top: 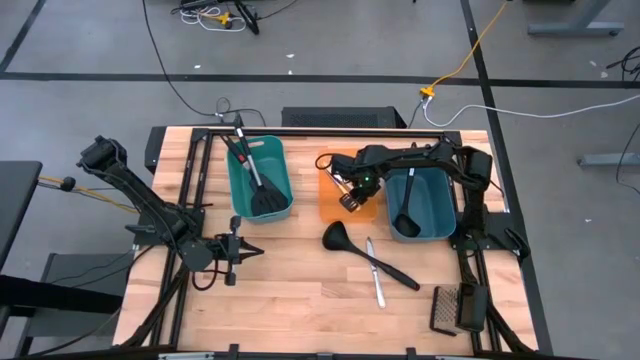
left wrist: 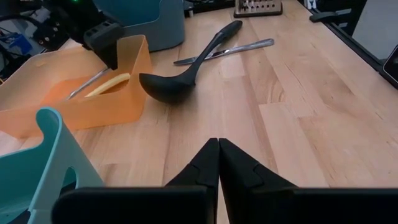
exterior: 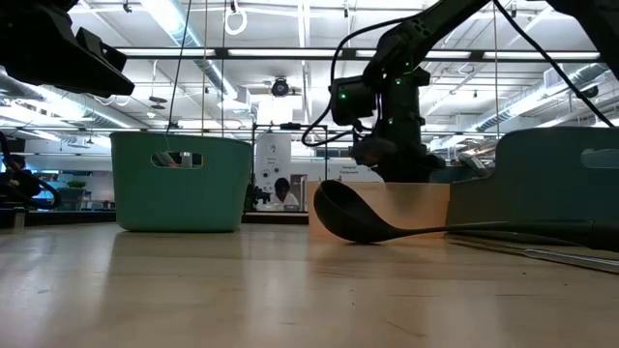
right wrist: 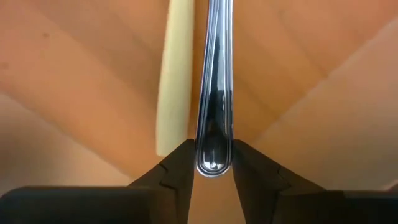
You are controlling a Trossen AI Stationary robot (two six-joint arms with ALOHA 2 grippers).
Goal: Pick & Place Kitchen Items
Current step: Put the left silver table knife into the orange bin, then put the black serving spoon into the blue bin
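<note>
My right gripper (top: 350,198) points down into the orange tray (top: 330,205) and is opening around a silver knife (right wrist: 214,81). A yellow knife (right wrist: 175,74) lies beside it. A black ladle (top: 365,255) lies on the table in front of the tray, bowl toward the tray. A second silver knife (top: 374,270) lies across the ladle's handle. Black spatulas (top: 258,180) stand in the left teal tub (top: 282,165). Another ladle (top: 407,205) leans in the right teal tub (top: 440,205). My left gripper (top: 252,252) waits shut above the table's near left. My right gripper has the rounded end of the silver knife's handle (right wrist: 214,158) between its two fingers (right wrist: 180,171). The fingers come from above, pointing down. The knife runs away from the fingers low inside the orange tray, parallel to the yellow knife.
A dark mesh grater (top: 446,308) lies near the table's near right corner. The two teal tubs flank the orange tray along the far side. Bare wood lies in the near middle, between my left gripper and the ladle.
</note>
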